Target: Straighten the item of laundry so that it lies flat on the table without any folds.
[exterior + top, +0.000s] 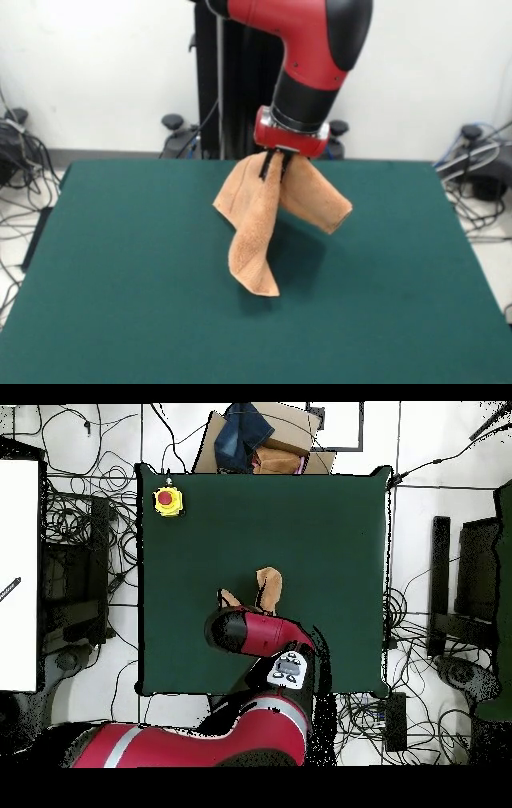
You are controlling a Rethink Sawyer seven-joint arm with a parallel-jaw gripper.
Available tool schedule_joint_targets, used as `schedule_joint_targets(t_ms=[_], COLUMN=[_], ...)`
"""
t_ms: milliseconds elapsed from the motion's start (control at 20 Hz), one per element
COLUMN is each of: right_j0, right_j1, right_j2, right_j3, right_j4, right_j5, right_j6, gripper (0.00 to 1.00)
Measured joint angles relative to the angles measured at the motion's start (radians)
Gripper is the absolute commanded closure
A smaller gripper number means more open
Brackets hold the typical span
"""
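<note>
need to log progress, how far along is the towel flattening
Done: the end effector has the towel pinched and lifted. In hand: the towel hangs bunched from it in two drooping lobes, the lower tip at or just above the green table; contact is unclear. The overhead view shows only a little cloth past the arm. Left: all the flattening, since nothing lies spread out and the folds remain.

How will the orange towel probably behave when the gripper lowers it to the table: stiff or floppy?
Probably floppy: the towel hangs from the gripper in limp folds, one corner drooping toward the green table. It seems light, since a small pinch carries it. Lowered straight down, it would likely crumple rather than spread flat.
</note>
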Motion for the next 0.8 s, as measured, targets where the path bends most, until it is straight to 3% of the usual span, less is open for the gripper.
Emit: schedule_joint_targets(t_ms=[350,400,800], right_j0=[0.001,0.001,0.002], right_j1=[0.0,0.0,0.001], right_j2=[0.0,0.0,0.0], right_j3=[0.0,0.0,0.0], right_j4=[0.0,0.0,0.0], right_j5=[-0.008,-0.008,-0.008], right_j6=[0.0,0.0,0.0], gripper=[1.0,0.0,0.0])
